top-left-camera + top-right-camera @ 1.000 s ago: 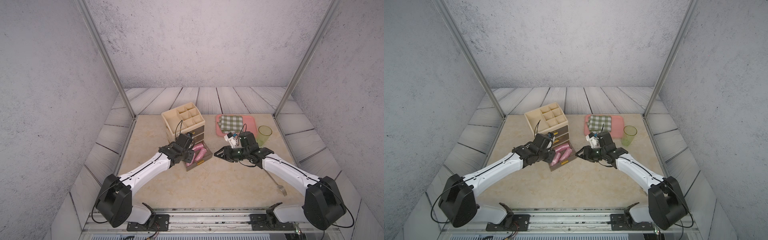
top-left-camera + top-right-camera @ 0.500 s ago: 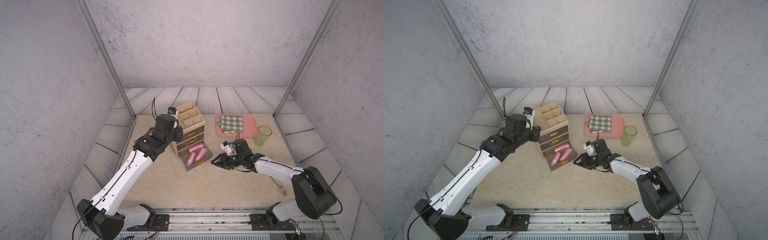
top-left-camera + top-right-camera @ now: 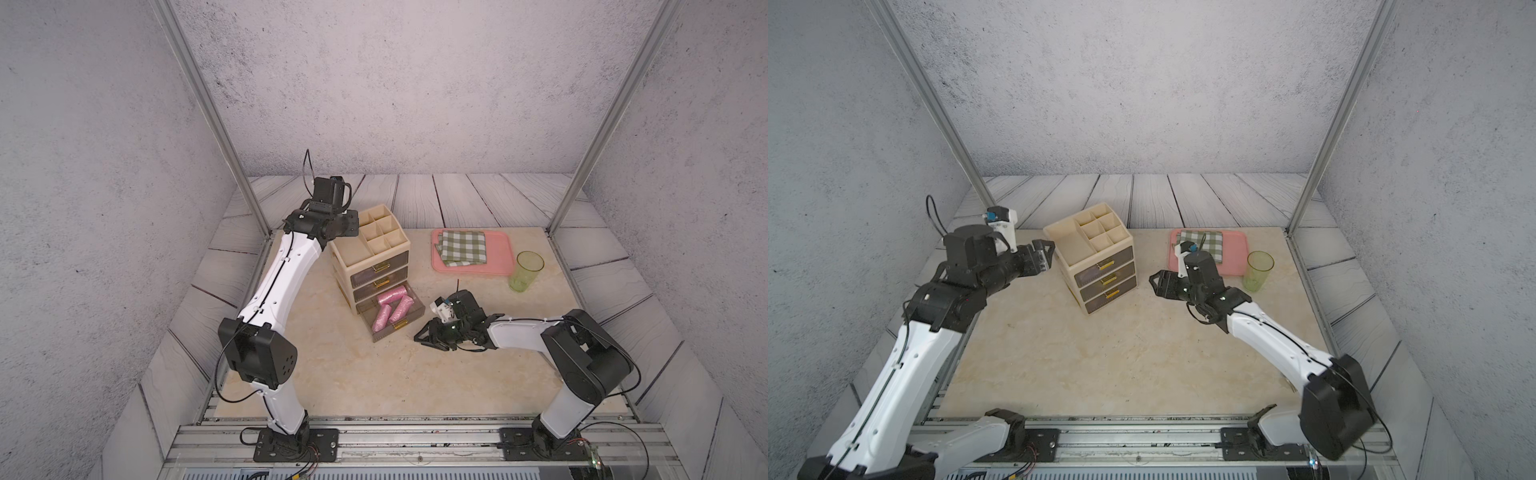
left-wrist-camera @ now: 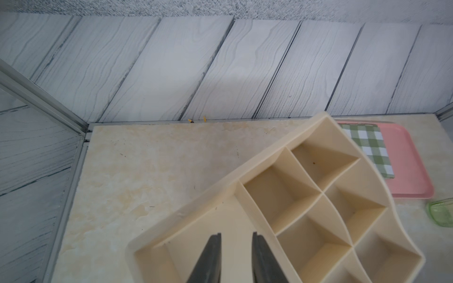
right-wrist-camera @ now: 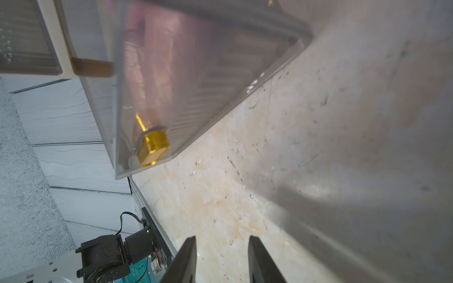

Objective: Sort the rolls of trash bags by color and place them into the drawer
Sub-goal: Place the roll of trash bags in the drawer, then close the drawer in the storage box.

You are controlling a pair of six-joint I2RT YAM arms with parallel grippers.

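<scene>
Centre frame, pink rolls [image 3: 400, 309] lie in the open drawer [image 3: 411, 318]. The right gripper [image 5: 221, 239] sits low, probably to close it. Its jaws and the left gripper [image 4: 236, 235] jaws are narrowly apart and empty.

Left gripper [image 4: 236, 235] with jaws slightly apart, gripping nothing, right gripper [image 5: 221, 238] likewise slightly apart, gripping nothing

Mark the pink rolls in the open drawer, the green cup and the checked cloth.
pink rolls [image 3: 390, 296]: in a top view, rearmost roll's middle.
green cup [image 3: 524, 276]: in a top view, side wall.
checked cloth [image 3: 462, 247]: in a top view, centre of fold.
</scene>
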